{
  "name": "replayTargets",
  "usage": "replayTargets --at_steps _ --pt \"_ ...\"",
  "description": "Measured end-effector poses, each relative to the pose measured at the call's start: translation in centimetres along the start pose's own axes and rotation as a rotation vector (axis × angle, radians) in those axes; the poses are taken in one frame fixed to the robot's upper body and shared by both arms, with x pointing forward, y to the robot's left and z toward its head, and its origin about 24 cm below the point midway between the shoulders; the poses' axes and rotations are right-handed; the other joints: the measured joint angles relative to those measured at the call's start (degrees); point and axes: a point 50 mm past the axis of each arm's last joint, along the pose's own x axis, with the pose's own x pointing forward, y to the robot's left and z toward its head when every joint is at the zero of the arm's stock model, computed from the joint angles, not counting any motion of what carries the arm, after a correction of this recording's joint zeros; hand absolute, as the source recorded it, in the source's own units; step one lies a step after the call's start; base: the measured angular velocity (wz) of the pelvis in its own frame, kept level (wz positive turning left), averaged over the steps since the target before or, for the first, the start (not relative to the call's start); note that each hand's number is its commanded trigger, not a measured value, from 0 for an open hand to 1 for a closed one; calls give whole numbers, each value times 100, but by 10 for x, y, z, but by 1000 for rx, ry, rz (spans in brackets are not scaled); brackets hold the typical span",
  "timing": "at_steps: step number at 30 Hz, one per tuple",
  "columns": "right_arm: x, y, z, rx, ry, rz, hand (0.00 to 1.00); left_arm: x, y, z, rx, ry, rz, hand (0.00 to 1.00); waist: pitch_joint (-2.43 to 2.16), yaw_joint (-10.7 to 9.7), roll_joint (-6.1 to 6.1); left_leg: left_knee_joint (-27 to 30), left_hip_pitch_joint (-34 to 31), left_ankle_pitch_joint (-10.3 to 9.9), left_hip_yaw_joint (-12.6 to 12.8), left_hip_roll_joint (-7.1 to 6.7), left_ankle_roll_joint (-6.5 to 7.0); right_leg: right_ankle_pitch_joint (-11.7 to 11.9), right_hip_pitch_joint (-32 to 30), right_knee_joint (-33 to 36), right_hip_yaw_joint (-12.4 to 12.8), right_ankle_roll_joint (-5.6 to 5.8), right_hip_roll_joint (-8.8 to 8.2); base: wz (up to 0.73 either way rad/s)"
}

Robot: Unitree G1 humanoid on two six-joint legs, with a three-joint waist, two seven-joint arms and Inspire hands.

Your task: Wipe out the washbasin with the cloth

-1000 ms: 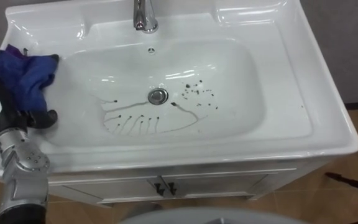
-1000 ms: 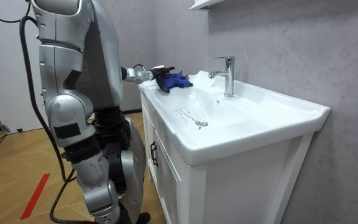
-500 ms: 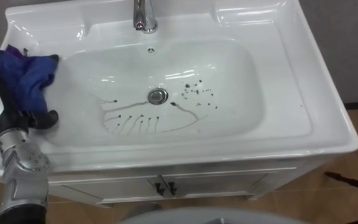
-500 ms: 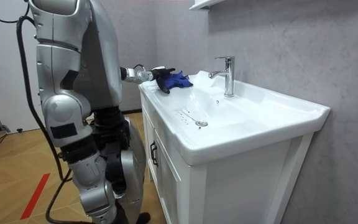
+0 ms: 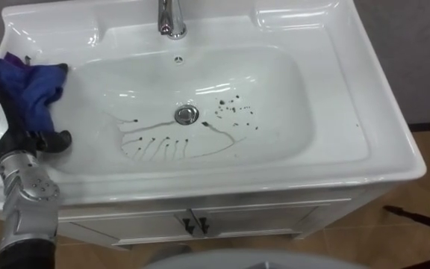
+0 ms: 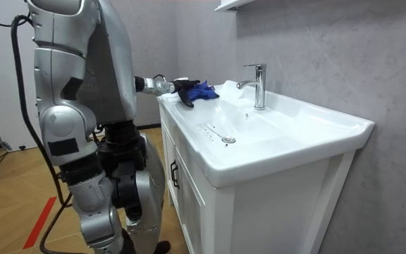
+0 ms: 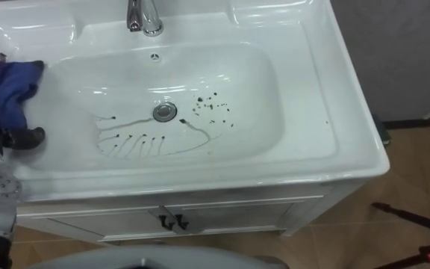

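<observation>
Blue cloth (image 5: pixel 25 90) is sitting bunched against the left hand (image 5: pixel 49 140), whose dark fingers are open on the left rim of the basin (image 5: pixel 334 90). The forearm is reaching up from the near edge. To the hand's right, dark specks (image 5: pixel 234 110) are lying beside the drain (image 5: pixel 186 114).

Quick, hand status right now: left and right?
Left hand: open, against the blue cloth.
Right hand: cannot be told.
</observation>
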Motion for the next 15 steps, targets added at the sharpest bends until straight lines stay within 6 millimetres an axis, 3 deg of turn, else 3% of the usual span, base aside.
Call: replayTargets --at_steps 4,8,15 --pt "0 -1 -2 -1 17 -6 0 7 0 4 2 17 -11 0 -16 3 39 64 -45 -6 -3 27 -7 4 -23 18 -9 -10 20 0" --pt "-2 -6 0 11 16 -26 0 11 -4 3 32 49 -48 0 -48 -26 184 155 -104 -35 21 70 -9 3 -78 101 14 -29 40 -2" --pt "-2 -6 0 13 23 -26 0 15 0 0 64 79 -85 0 -28 -164 264 199 -128 -43 33 118 -21 -8 -97 128 5 -48 66 0"
